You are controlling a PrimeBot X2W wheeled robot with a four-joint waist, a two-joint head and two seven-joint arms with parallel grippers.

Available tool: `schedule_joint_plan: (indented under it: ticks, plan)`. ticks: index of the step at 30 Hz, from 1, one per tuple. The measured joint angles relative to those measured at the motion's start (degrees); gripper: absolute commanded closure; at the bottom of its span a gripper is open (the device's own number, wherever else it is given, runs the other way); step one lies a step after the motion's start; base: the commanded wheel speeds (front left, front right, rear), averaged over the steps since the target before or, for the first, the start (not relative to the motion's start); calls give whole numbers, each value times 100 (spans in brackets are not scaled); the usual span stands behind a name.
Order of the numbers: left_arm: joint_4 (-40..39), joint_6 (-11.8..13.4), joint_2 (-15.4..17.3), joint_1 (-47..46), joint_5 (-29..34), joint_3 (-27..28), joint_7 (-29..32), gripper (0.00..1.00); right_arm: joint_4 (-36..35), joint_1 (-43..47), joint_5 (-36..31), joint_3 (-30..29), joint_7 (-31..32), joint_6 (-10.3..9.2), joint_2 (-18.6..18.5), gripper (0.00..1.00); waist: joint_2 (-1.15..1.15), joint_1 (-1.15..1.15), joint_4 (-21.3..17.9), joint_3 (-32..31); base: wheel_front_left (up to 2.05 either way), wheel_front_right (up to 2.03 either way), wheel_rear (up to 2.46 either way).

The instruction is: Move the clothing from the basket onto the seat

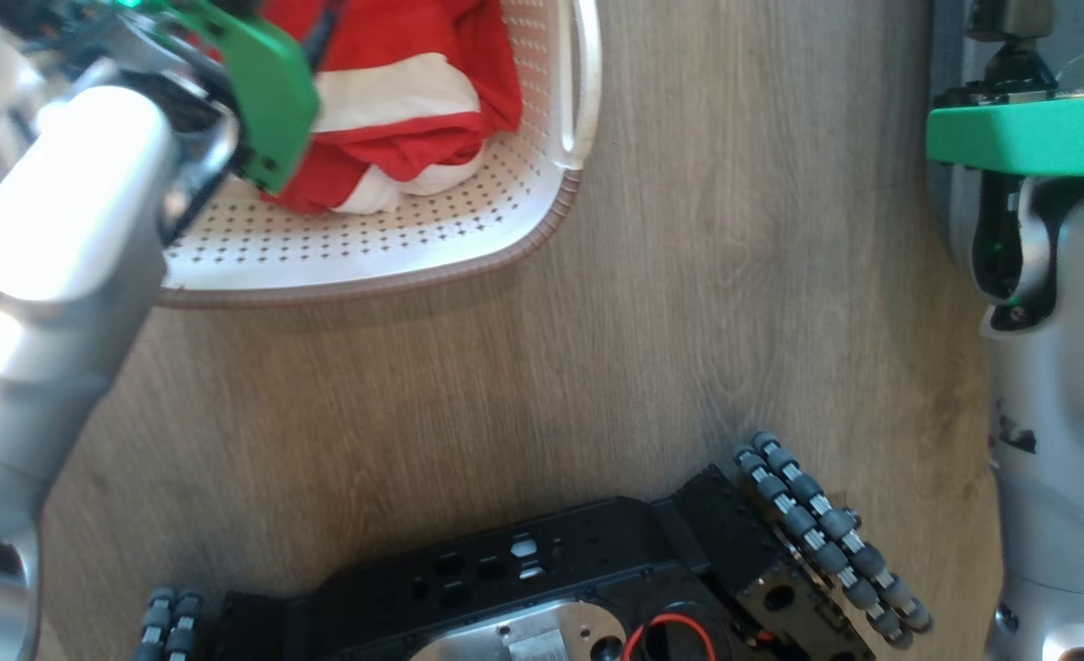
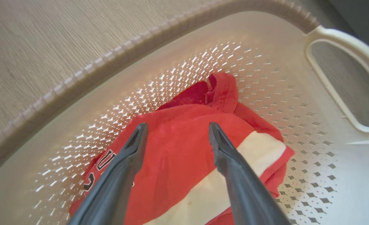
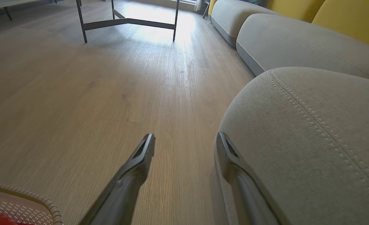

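Writing: dark letters with white outlines [image 2: 101, 165] on the clothing [image 2: 178, 150], near its left fold. Partly creased, and the word can't be read. No brand is legible.

The clothing is red with a wide white band, bunched up inside the basket [image 2: 109, 56], which has cream perforated walls, a brown woven-look rim and a side handle [image 2: 343, 40].

Left pincer [image 2: 177, 125]: fingers spread wide, nothing gripped, poised just over the red fabric. Can't tell if they touch it.

Right pincer [image 3: 186, 135]: spread wide and empty, over the floor [image 3: 109, 93] just beside the seat [image 3: 312, 140]. The seat is grey, with a rounded corner and pale double stitching.

Around: more grey cushions [image 3: 296, 40], yellow back cushions [image 3: 350, 18] and a dark metal table frame [image 3: 128, 22] farther off. In the head view, the robot's black base with roller wheels [image 1: 817, 532] is near the basket [image 1: 367, 248].

Surface: light wood-grain plank floor, with a sunlit patch by the frame.
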Motion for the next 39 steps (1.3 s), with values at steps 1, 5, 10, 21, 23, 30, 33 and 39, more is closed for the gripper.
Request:
schedule_joint_plan:
  ticks: [1,5,10,21,23,30,33,39]
  plan:
    - [123,1,19,-55,-118,19,8,0,-19,4,23,23,1,0,1,0,0,0,-38,27,0,0,0]
    - [617,1,46,-215,-280,19,105,0,-45,72,103,132,0,0,10,0,0,0,-174,117,0,0,0]
    - [1138,1,11,-377,-400,-64,100,0,-104,237,192,197,1,0,24,0,0,0,-301,230,0,0,0]
    - [1886,1,-82,-677,-343,-220,74,0,-178,249,268,334,1,0,29,0,0,0,-396,444,0,0,0]
    - [1978,1,-90,-699,-341,-275,43,0,-192,253,293,336,0,0,29,0,0,0,-420,473,0,0,0]
    - [2275,1,-133,-877,-289,-347,-62,0,-254,475,293,335,0,0,29,0,0,0,-479,545,0,0,0]
    - [2380,1,-141,-913,-282,-427,-110,0,-282,480,299,339,0,0,30,0,0,0,-501,580,0,0,0]
    - [2576,1,-166,-913,-146,-627,-211,60,-343,489,352,342,1,0,31,0,0,0,-527,591,0,0,0]
